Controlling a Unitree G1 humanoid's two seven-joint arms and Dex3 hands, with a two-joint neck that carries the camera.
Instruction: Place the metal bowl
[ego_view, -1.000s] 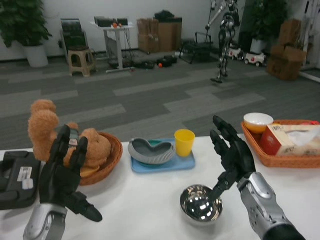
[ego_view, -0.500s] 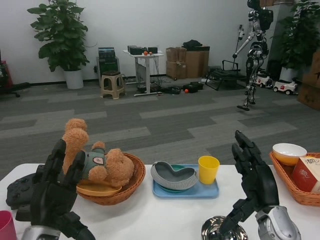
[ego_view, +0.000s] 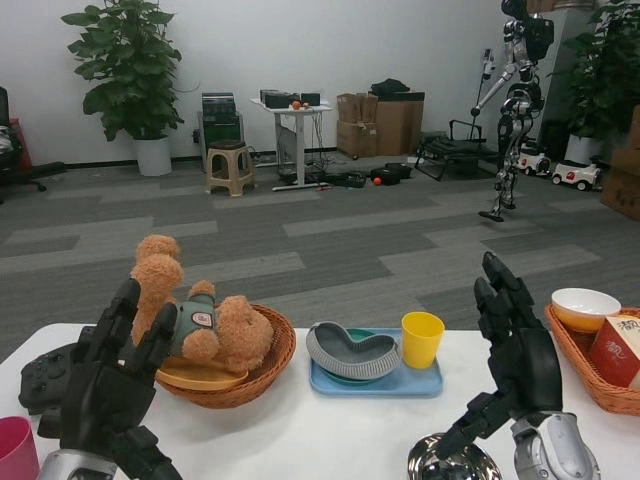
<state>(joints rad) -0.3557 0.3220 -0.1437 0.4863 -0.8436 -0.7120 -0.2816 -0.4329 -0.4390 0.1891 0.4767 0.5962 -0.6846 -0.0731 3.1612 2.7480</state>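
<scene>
Polished metal bowl (ego_view: 455, 463) sits on the tabletop (ego_view: 320, 425) at 5 o'clock, half out of view; the right hand (ego_view: 510, 365), fingers spread, hovers above it without touching. The left hand (ego_view: 105, 390), also spread and empty, waits at 8 o'clock. A thumb nudge could probably skid the slick bowl off the near edge.

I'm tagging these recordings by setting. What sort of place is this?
Probably a robotics lab or office workspace: a humanoid robot stands on the grey carpet, with stacked cardboard boxes and a potted plant along the wall beyond the white table.
</scene>
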